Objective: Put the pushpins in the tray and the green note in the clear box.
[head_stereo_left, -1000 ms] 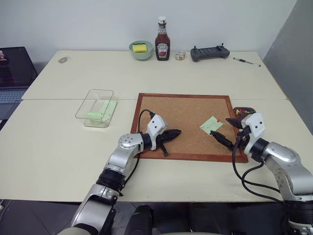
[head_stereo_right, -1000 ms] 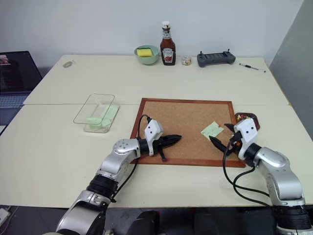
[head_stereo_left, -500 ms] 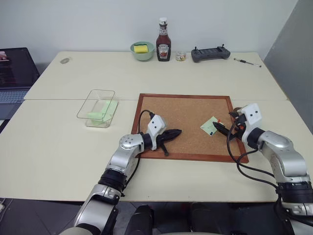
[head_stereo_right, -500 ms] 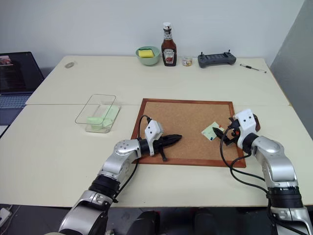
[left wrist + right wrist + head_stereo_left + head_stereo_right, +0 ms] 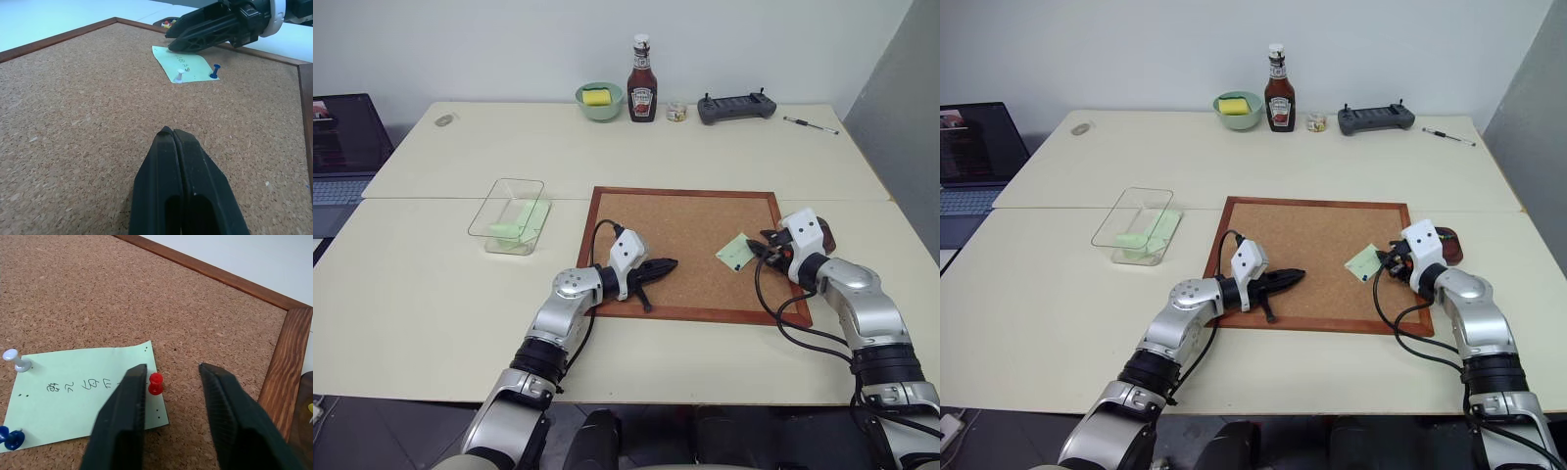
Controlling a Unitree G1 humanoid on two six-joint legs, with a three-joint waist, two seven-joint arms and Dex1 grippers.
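On the pale desk (image 5: 440, 284) a corkboard (image 5: 675, 220) holds the green note (image 5: 83, 394) at its right side, pinned by pushpins, so the right gripper (image 5: 168, 374) straddles the red pushpin (image 5: 155, 383) half-open, gripping nothing, while the left gripper (image 5: 172, 134) rests shut and empty.

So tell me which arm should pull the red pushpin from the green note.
Right. The right gripper already straddles the red pushpin on the green note, jaws apart. The left gripper rests shut, farther off on the corkboard.
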